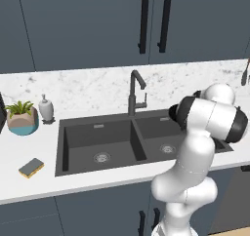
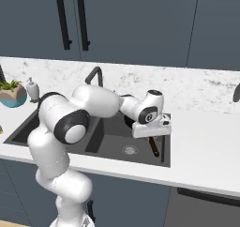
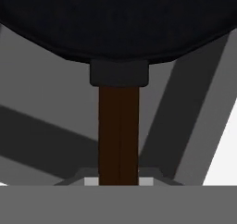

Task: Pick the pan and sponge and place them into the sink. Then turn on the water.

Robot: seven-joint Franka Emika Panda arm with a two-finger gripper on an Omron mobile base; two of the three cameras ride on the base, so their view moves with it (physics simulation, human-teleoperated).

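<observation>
Pan [image 3: 115, 19] handle runs straight out from claw [image 3: 118, 181], pinched between its fingers, hanging over sink's [image 2: 161, 161] right basin.

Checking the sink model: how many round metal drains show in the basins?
2. One drain sits in the left basin of the sink; the other in the right basin, beside the robot's arm. None seems hidden.
</observation>
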